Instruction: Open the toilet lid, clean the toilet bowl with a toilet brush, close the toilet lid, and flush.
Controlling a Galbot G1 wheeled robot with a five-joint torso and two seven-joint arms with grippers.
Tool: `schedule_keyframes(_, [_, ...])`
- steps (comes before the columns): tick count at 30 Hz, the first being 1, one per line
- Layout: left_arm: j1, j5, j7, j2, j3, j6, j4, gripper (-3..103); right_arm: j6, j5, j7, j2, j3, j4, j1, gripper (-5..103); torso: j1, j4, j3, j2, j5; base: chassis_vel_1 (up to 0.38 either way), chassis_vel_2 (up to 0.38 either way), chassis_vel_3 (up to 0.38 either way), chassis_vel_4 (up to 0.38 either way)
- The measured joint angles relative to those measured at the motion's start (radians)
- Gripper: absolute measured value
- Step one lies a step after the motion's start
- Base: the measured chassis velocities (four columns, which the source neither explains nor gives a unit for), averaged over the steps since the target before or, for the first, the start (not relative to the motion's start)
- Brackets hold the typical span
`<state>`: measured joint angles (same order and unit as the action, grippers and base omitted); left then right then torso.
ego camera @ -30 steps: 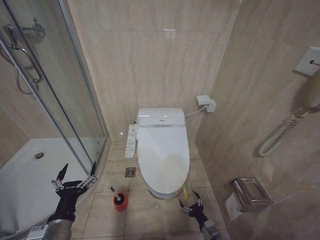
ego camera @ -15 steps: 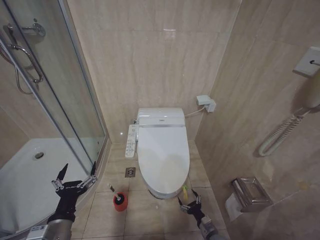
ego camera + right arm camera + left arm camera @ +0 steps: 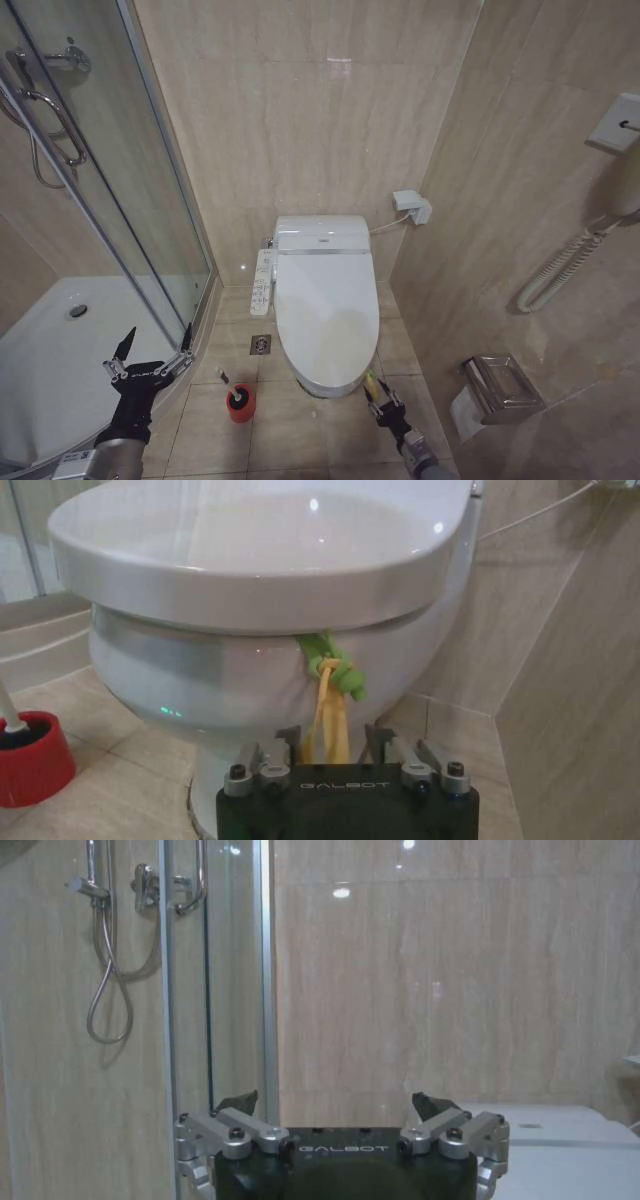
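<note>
1. Right now the first step is in hand: the toilet lid [image 3: 325, 305] is down flat over the toilet bowl [image 3: 200, 682], and the right gripper [image 3: 333, 744] sits low at the bowl's front, lined up on the green-and-yellow tab [image 3: 333, 676] that hangs from the lid's front edge.
2. In the right wrist view the tab's yellow strip drops straight down between the two fingers. The fingers stand on either side of it, still well parted, and have not pinched it yet.
3. The call for the next move, as a judgement: get a firm pinch on that thin strip, then pull upward and back in an arc about the hinge at the rear, since a straight tug could slip off the tab.
4. The left gripper [image 3: 150, 368] is parked out by the shower's glass door [image 3: 130, 200], its claw spread wide and holding nothing.
5. The toilet brush [image 3: 238, 397] stands untouched on the floor tiles [image 3: 300, 430] just left of the bowl's foot, white handle up out of its round red cup.
6. Surfaces: the lid is glossy, smooth white plastic, a broad oval with a rounded lip; the bowl below is shiny, curving ceramic; the tab looks like soft knotted green cord with a flat yellow band.
</note>
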<state>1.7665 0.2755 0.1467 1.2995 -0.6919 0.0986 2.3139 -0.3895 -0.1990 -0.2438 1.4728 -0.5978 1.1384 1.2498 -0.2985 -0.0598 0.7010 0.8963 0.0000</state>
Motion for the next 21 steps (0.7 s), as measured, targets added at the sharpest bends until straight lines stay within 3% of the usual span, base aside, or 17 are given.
schedule_keyframes(4, [0.000, 0.000, 0.000, 0.000, 0.000, 0.000, 0.000, 100, -0.005, 0.001, -0.003, -0.002, -0.004, 0.000, 0.002, 52, 0.000, 0.0000, 0.000, 0.000, 0.0000, 0.000, 0.000, 0.000, 0.000])
schedule_keyframes(5, [0.000, 0.000, 0.000, 0.000, 0.000, 0.000, 0.000, 100, -0.007, 0.001, -0.004, -0.002, -0.004, 0.000, 0.003, 25, 0.000, 0.0000, 0.000, 0.000, 0.0000, 0.000, 0.000, 0.000, 0.000])
schedule_keyframes(11, [0.000, 0.000, 0.000, 0.000, 0.000, 0.000, 0.000, 100, -0.013, 0.004, -0.007, -0.002, -0.006, 0.004, 0.005, 25, 0.000, 0.0000, 0.000, 0.000, 0.0000, 0.000, 0.000, 0.000, 0.000])
schedule_keyframes(12, [0.000, 0.000, 0.000, 0.000, 0.000, 0.000, 0.000, 100, -0.016, 0.005, -0.007, -0.002, -0.007, 0.007, 0.006, 2, 0.000, 0.0000, 0.000, 0.000, 0.0000, 0.000, 0.000, 0.000, 0.000])
schedule_keyframes(21, [0.000, 0.000, 0.000, 0.000, 0.000, 0.000, 0.000, 100, -0.007, 0.042, -0.004, -0.020, -0.004, 0.064, 0.014, 1, 0.000, 0.0000, 0.000, 0.000, 0.0000, 0.000, 0.000, 0.000, 0.000])
